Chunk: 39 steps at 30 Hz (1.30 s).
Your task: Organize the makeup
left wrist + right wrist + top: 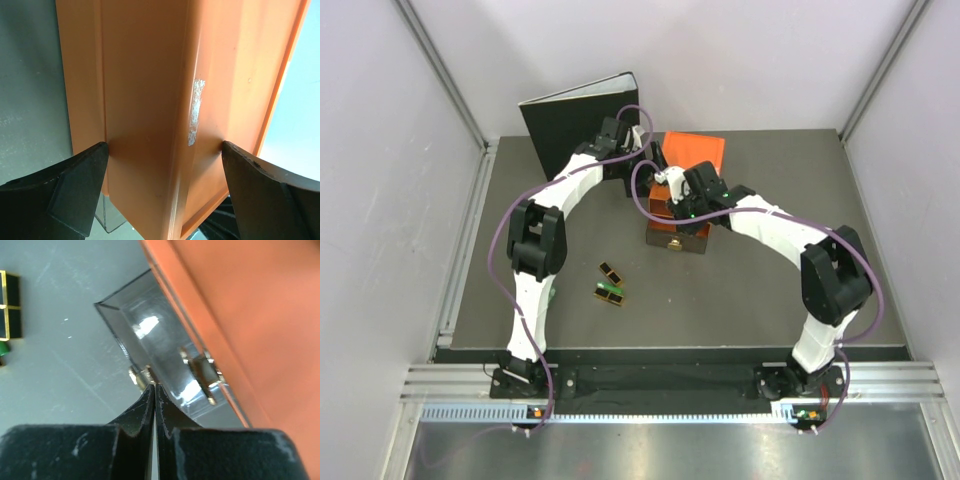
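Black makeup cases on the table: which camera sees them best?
The top external view: both black cases lie whole on the table, near the orange box. The right wrist view catches only part of one at its left edge, gold trim showing. The left wrist view shows none, just the orange box.

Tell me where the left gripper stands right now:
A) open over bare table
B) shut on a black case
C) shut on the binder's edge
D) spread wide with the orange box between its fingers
D: the left wrist view shows the left gripper wide open, one dark finger on each side of the orange box.
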{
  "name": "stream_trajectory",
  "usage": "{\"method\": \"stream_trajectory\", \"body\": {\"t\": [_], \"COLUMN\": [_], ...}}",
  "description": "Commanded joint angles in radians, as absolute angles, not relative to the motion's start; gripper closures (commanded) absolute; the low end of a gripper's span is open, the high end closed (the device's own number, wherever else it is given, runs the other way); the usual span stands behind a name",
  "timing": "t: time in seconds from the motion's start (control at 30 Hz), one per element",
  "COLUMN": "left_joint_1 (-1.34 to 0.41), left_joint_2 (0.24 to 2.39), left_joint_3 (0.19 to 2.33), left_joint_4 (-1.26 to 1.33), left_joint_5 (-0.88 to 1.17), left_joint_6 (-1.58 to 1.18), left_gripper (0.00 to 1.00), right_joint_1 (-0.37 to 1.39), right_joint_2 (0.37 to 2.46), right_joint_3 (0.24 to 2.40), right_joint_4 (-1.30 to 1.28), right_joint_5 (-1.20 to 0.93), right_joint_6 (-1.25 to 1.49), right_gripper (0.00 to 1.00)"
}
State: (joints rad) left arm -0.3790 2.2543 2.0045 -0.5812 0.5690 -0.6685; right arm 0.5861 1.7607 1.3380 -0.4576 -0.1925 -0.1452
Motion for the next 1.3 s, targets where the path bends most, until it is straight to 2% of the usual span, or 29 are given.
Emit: {"method": "stream_trajectory", "body": {"t": [0.0,0.3,0.6,1.27], "left_joint_1": [-0.388,-0.374,-0.354,-0.354], "left_joint_2": [2.270,2.281,2.292,2.298], "left_joint_3": [1.982,1.997,2.009,2.025], "left_joint_4": [-0.581,-0.581,-0.560,-0.549], "left_joint_5": [0.578,0.594,0.617,0.612], "left_joint_6": [-0.672,-0.675,-0.701,-0.701], "left_gripper": [0.03,0.03,0.03,0.02], "right_joint_1": [0.586,0.600,0.611,0.646], "right_joint_2": [1.750,1.779,1.822,1.760], "right_joint_3": [1.378,1.394,1.390,1.336], "right_joint_4": [-0.411,-0.416,-0.471,-0.552], "right_joint_5": [-0.123,-0.084,-0.192,-0.359], "right_joint_6": [-0.126,-0.130,-0.135,-0.189], "right_gripper": [1.00,1.00,1.00,1.00]}}
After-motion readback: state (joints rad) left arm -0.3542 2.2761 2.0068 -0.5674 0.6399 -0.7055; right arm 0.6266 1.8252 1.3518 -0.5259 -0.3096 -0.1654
